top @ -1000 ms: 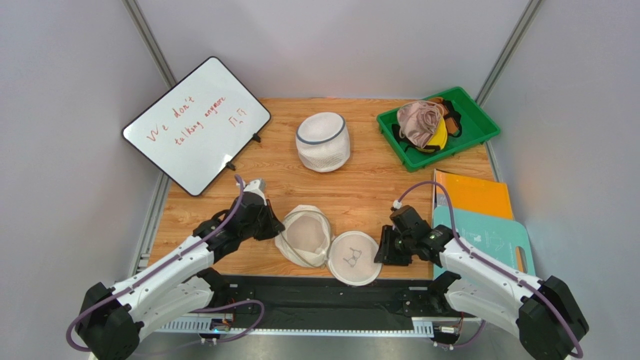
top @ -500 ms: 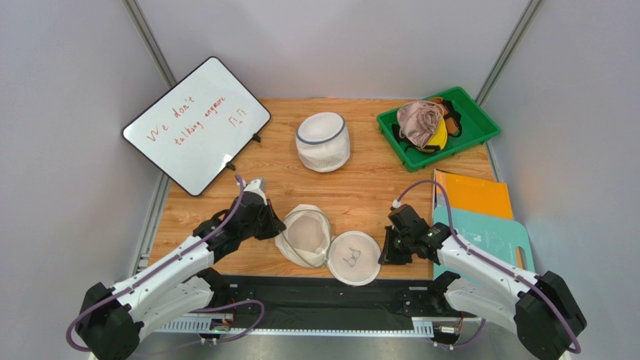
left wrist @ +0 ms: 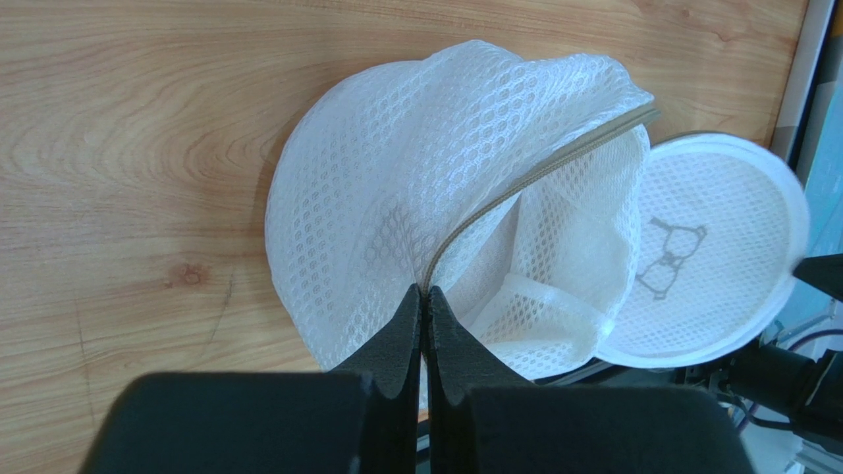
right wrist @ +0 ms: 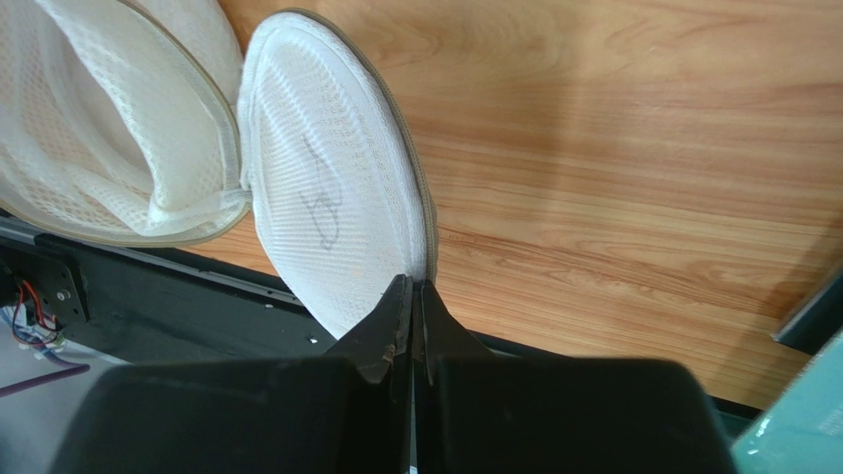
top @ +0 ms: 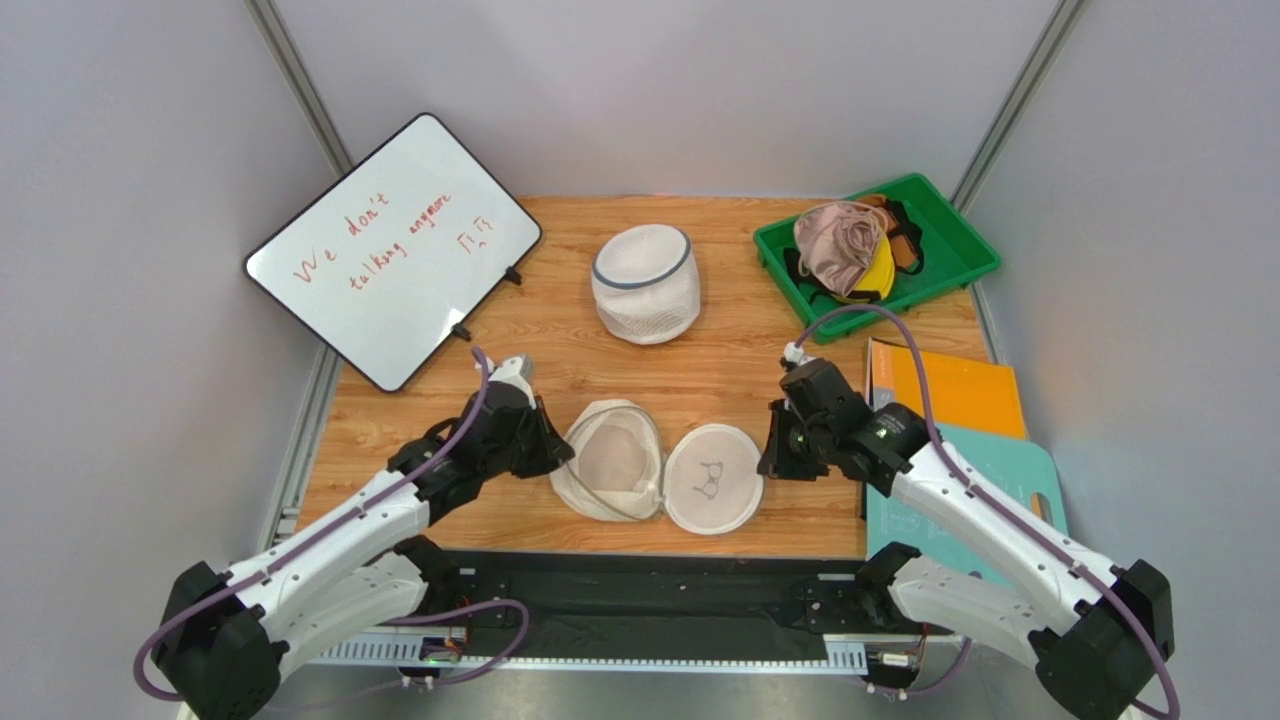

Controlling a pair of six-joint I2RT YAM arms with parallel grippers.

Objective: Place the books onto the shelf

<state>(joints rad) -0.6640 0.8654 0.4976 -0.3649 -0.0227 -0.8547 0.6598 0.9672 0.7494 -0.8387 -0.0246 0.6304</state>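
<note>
Both arms are on the white mesh laundry bag (top: 609,465) at the near edge of the table (top: 721,383), not on any book. The left pincer (left wrist: 425,291) is clamped tight on the bag's zip rim, which seems meant to pin the body down. The right pincer (right wrist: 414,284) is nipped together on the edge of the round lid (right wrist: 327,217), holding that flap out to the side so the mouth gapes open.

The task's things lie well apart on the right: an orange book (top: 947,387) and a teal book (top: 984,480), flat at the table's right edge and partly behind the right arm. Neither is touched, and no shelf shows anywhere.

The top view takes in both books. The left wrist camera gives what it cannot: the zip seam running straight into the closed jaws and the bag's hollow inside. The right wrist camera shows the lid tilted up on its rim, with a sliver of teal in the corner.
</note>
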